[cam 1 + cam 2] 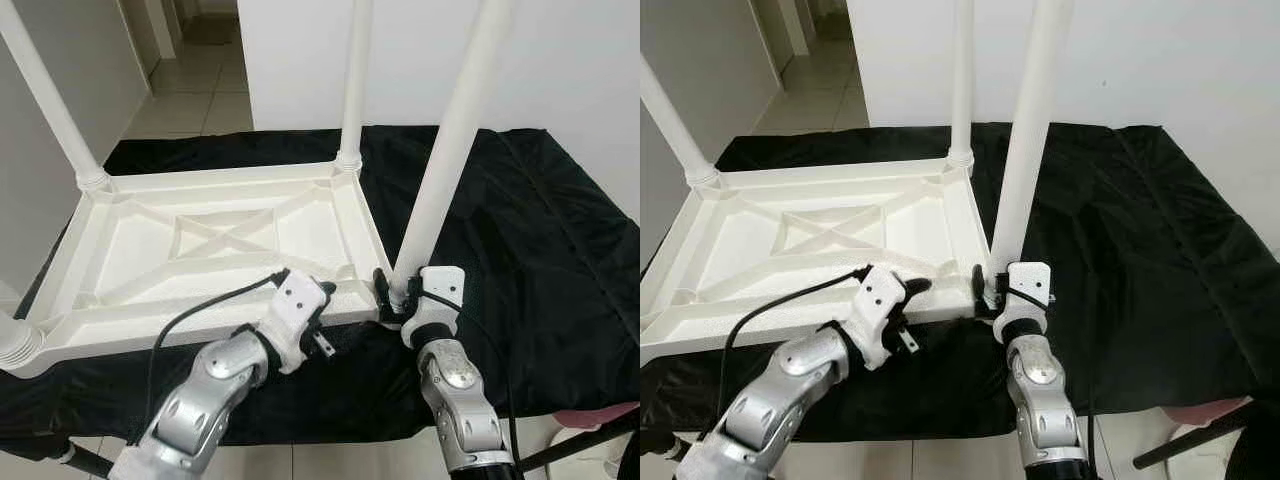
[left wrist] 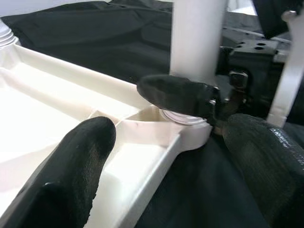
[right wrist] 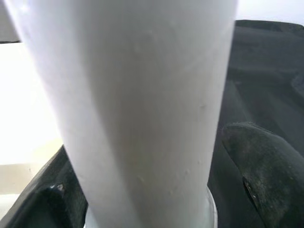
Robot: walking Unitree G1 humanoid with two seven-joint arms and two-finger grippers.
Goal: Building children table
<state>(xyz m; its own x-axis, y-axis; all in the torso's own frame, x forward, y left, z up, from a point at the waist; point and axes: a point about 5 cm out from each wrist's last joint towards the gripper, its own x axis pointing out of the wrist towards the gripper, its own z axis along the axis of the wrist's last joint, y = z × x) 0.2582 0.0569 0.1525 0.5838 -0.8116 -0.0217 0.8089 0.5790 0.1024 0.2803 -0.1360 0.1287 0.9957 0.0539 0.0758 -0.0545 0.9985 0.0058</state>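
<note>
The upturned white plastic tabletop (image 1: 210, 250) lies on black cloth (image 1: 540, 240), ribbed underside up. The right gripper (image 1: 392, 296) stands open around the base of the near-right table leg (image 1: 450, 140), a smooth white tube whose long axis leans slightly off vertical above its corner socket (image 2: 185, 124). The left gripper (image 1: 318, 296) straddles the tabletop's near rim, fingers (image 2: 78, 161) spread open.

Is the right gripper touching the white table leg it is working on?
Touching: the right wrist view shows the right gripper with one finger against the table leg.
</note>
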